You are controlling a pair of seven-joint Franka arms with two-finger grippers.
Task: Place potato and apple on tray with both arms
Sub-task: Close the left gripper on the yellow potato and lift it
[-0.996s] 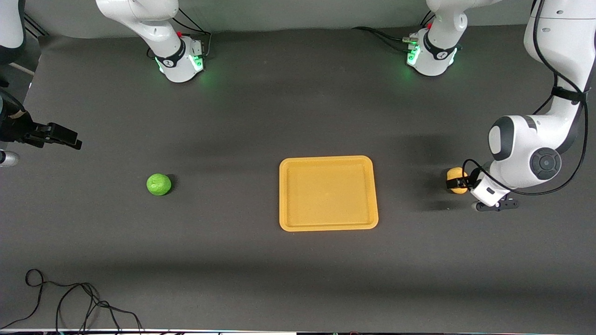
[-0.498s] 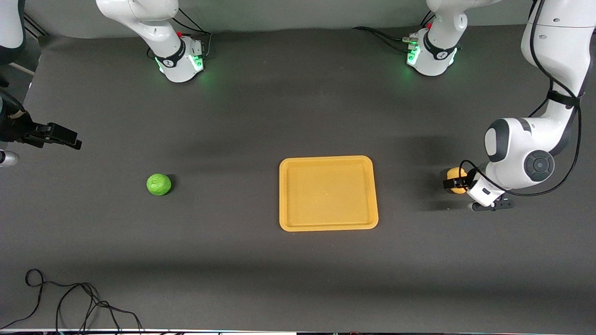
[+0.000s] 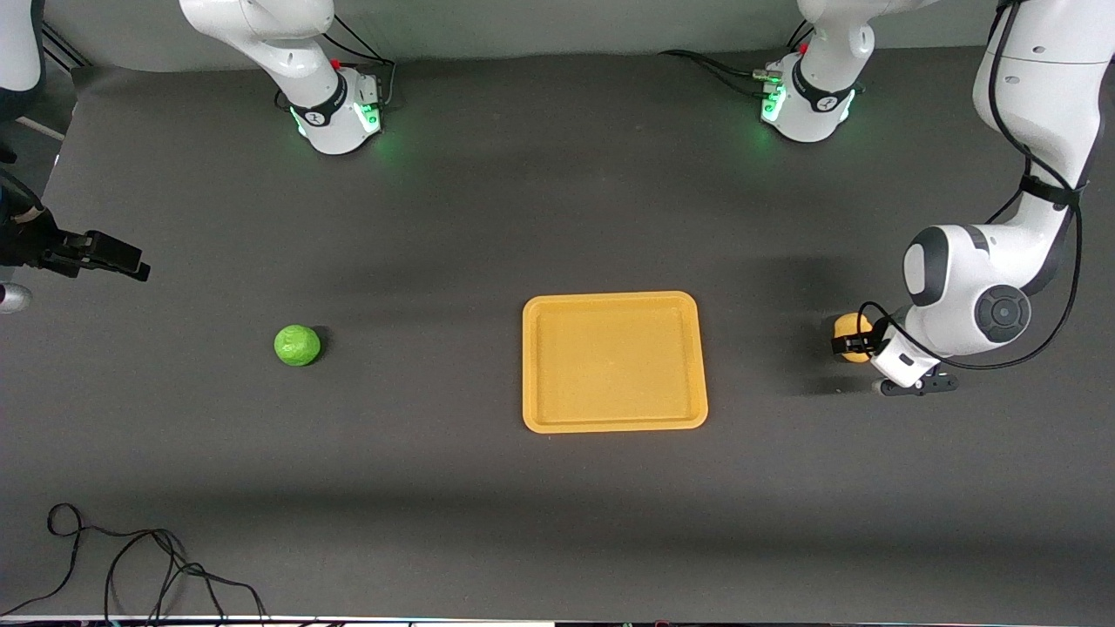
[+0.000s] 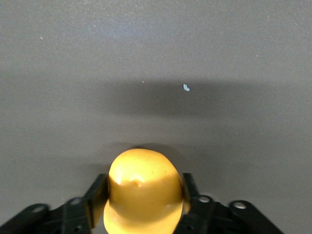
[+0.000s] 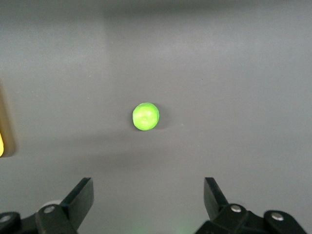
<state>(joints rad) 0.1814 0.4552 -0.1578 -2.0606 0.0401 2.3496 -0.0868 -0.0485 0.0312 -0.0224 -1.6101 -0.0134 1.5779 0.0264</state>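
The potato (image 3: 849, 335) is a yellow-orange lump at the left arm's end of the table, level with the tray. My left gripper (image 3: 854, 341) is closing on it, low over the table. In the left wrist view the potato (image 4: 144, 195) fills the gap of my left gripper (image 4: 144, 183), with a black finger on each side. The yellow-orange tray (image 3: 611, 298) lies empty mid-table. The green apple (image 3: 297, 345) sits on the table toward the right arm's end, also seen in the right wrist view (image 5: 146, 116). My right gripper (image 3: 122, 259) (image 5: 148, 187) is open and empty, up in the air apart from the apple.
The two arm bases (image 3: 335, 113) (image 3: 806, 104) stand along the table's edge farthest from the front camera. A loose black cable (image 3: 131, 557) lies near the front edge at the right arm's end. The small silver object (image 3: 13, 298) at that end's edge is part of my right wrist.
My left gripper has come down a little and is now closing on the potato. The right gripper, apple and tray have hardly moved.
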